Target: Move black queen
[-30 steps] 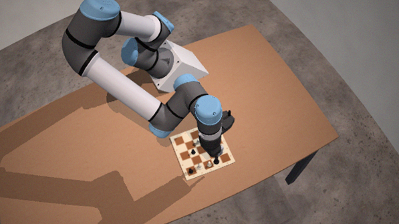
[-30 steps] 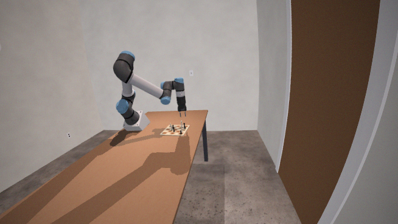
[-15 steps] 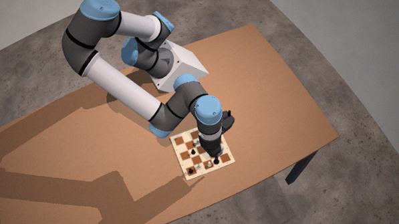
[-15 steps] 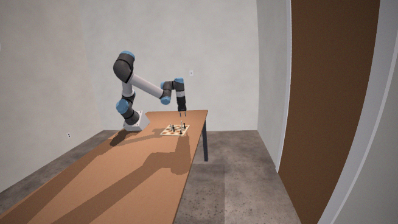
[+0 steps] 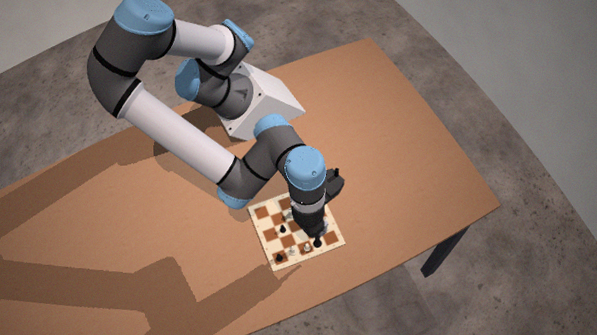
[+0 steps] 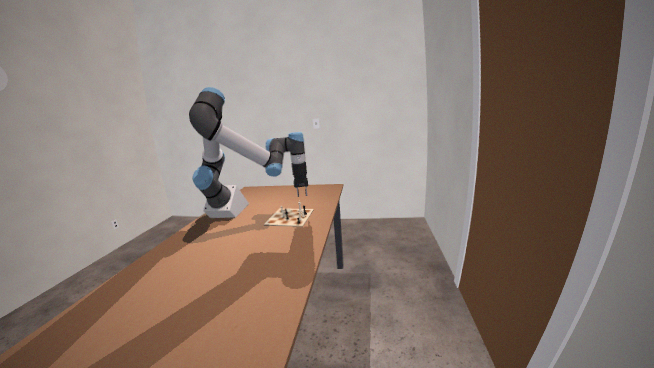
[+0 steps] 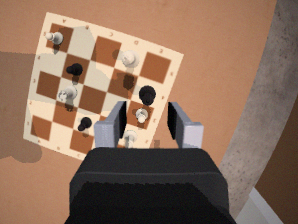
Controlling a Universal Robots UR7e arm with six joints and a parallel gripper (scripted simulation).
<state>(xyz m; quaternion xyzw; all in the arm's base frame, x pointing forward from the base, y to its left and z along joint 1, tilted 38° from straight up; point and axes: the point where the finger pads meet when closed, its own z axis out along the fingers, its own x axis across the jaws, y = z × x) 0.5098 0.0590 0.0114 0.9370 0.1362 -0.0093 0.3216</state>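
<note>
A small chessboard (image 5: 296,230) lies near the table's front edge; it also shows in the wrist view (image 7: 100,86) and in the exterior view (image 6: 289,216). It holds several small black and white pieces. The largest black piece (image 7: 147,94) (image 5: 316,242), likely the black queen, stands near the board's right edge. My gripper (image 7: 147,113) (image 6: 301,192) hangs above the board, open and empty, well clear of the pieces. In the wrist view a white piece (image 7: 141,116) shows between the fingers far below, and the black piece lies just beyond the fingertips. The square labels are too small to read.
Two other black pieces (image 7: 75,68) (image 7: 84,123) and several white pieces (image 7: 129,59) (image 7: 57,39) stand on the board. The table edge (image 7: 256,96) runs close to the board's right side. The arm's base (image 5: 263,102) sits behind the board.
</note>
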